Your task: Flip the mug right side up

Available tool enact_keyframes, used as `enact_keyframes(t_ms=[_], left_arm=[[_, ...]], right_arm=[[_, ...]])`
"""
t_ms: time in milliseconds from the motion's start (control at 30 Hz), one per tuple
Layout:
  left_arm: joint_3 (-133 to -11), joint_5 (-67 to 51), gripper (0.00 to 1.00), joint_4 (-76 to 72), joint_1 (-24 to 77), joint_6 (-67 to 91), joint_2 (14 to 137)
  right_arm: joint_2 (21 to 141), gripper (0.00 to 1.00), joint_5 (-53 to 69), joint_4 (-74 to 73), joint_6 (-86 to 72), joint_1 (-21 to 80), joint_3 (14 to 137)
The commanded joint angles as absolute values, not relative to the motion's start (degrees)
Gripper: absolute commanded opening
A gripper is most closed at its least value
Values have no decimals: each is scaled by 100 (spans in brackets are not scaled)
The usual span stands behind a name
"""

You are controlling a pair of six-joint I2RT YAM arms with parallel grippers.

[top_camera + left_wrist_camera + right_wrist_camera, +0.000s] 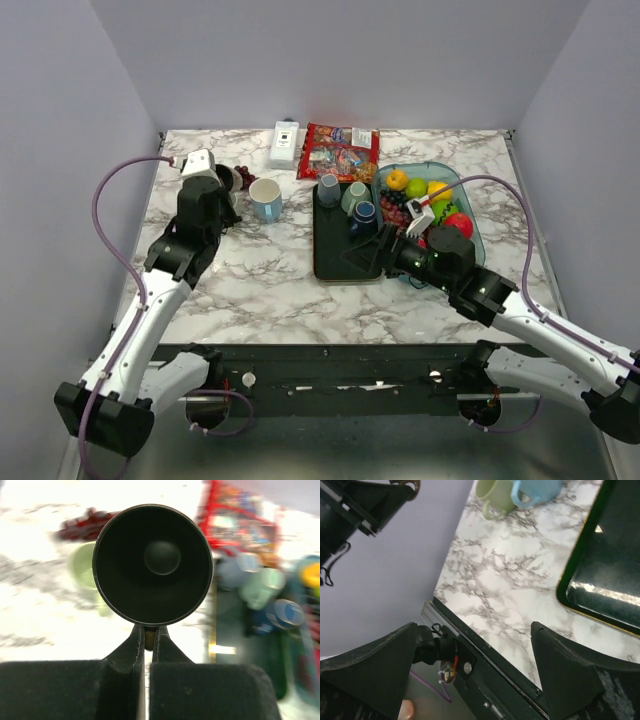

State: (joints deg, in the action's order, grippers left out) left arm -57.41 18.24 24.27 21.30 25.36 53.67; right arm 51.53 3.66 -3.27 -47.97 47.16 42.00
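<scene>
Tabletop point(260, 290): black tray point(335, 255) at centre. Right claw point(474, 630) released, spread wide, empty, over tray's near-left corner.

Black mug point(152, 565) clenched at edge by left claw point(147, 640), round face toward wrist camera, near blue mug point(265, 198).

Step, likely: mid-flip. Next: roll wrist till mouth faces up, lower onto bare marble, let go.

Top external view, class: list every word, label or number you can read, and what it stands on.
No text can be read.
red snack packet: colourful print, too small to read.
white box: small dark label, too small to read.
</scene>
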Motion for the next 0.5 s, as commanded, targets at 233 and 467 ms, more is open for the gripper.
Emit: enact_keyframes(t_ms=[233, 467], left_arm=[[-6223, 3331, 0, 3165, 545, 2557, 6897], [-6003, 3076, 0, 2873, 317, 2830, 7487]], right_arm=[[4711, 100, 35, -1028, -4781, 4737, 3885], [4728, 100, 158, -1046, -4720, 4737, 3946]])
